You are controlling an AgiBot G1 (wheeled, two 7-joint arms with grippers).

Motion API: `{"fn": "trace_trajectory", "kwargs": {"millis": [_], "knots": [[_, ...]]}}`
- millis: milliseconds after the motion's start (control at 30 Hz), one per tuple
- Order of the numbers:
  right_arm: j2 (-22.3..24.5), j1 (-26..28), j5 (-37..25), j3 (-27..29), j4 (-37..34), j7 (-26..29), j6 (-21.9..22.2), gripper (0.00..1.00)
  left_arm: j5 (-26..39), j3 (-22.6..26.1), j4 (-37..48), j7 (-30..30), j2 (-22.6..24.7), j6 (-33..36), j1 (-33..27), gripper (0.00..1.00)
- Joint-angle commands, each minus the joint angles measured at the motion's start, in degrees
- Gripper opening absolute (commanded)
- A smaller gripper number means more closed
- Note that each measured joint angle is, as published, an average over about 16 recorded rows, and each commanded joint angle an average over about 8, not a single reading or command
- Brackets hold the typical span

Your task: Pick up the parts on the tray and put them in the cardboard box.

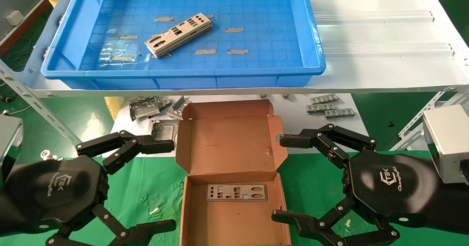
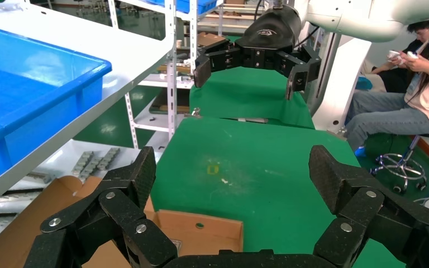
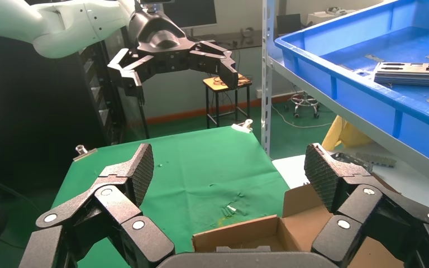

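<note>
Progress partial: one part (image 1: 236,192) lies in the cardboard box (image 1: 231,172) between the wide-open, empty left gripper (image 1: 161,182) and right gripper (image 1: 287,178), while stacked parts (image 1: 179,34) wait on the tray (image 1: 183,74) beyond both.

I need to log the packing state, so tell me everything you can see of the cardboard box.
The cardboard box is flat brown corrugated card, open, its hinged lid folded back toward the shelf with side flaps spread. It lies on the green mat between both open end effectors, untouched. One grey punched part lies flat inside near the hinge.
</note>
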Motion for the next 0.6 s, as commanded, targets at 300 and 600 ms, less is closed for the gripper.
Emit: {"fn": "trace_trajectory", "kwargs": {"millis": [300,600], "knots": [[0.00,0.00,0.00,0.00,0.00,0.00,0.00,1.00,0.00,0.00,0.00,0.00,0.00,0.00,0.00,1.00],[0.00,0.00,0.00,0.00,0.00,0.00,0.00,1.00,0.00,0.00,0.00,0.00,0.00,0.00,0.00,1.00]]}}
